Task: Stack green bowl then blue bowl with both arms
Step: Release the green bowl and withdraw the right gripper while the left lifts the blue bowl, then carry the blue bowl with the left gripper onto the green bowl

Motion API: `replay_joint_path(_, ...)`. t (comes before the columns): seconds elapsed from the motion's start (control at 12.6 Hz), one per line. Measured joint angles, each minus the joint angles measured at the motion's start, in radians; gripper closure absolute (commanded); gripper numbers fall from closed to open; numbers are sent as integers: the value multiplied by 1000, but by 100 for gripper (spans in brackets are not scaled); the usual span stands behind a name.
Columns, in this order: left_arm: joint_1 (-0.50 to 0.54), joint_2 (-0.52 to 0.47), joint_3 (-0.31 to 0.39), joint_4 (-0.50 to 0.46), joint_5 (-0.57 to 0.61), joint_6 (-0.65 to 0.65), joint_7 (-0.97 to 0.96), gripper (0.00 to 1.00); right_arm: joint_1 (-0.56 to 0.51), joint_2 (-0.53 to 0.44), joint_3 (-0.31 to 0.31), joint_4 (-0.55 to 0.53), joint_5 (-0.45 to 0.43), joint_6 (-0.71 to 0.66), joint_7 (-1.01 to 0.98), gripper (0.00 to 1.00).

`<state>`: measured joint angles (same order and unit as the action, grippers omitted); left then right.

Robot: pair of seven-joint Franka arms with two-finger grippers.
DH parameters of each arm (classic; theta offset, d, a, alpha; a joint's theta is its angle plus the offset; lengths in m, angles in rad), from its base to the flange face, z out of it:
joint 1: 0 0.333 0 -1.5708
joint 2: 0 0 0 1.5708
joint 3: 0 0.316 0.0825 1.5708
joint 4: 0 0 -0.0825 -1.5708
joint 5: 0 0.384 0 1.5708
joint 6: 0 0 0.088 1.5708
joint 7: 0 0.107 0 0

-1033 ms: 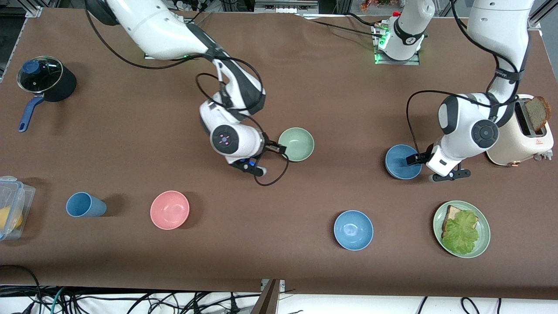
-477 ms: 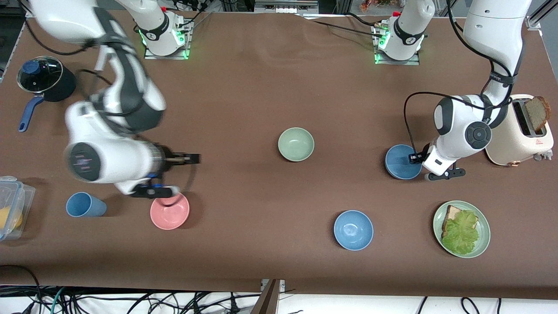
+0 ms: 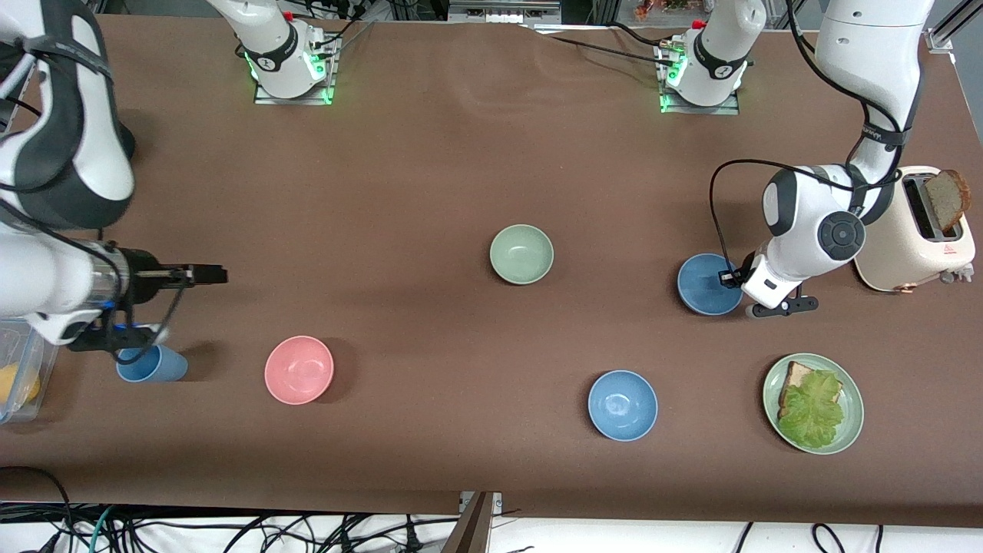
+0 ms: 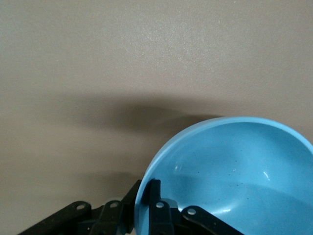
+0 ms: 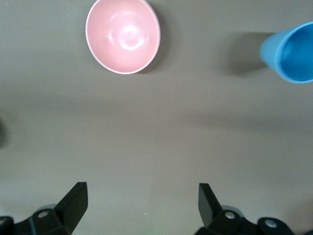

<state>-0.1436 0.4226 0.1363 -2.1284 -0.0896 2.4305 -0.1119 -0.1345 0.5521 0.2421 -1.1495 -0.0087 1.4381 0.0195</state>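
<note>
Front view: left tool (image 3: 728, 278) clamps blue bowl (image 3: 705, 286) rim; right tool (image 3: 209, 274) spread.

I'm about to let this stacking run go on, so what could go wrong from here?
1. The left claw pinches only the rim of the blue bowl, one finger inside and one outside, so the bowl may tilt or slip when lifted.
2. A second blue bowl lies nearer the camera, so carrying low toward the green bowl might clip it.
3. The right claw, open, hangs well above the blue cup and could knock it only if lowered towards it.
</note>
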Motion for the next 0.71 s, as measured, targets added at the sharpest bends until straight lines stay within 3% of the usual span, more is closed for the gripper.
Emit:
replay_joint_path(0.32, -10, -81, -17, 18, -74, -117, 0, 100, -18, -117, -54, -25, -1, -13, -65, 0)
replay_joint_path(0.71, -140, -142, -89, 42, -295, -159, 0, 100, -9, -203, -78, -105, -39, 8, -66, 0)
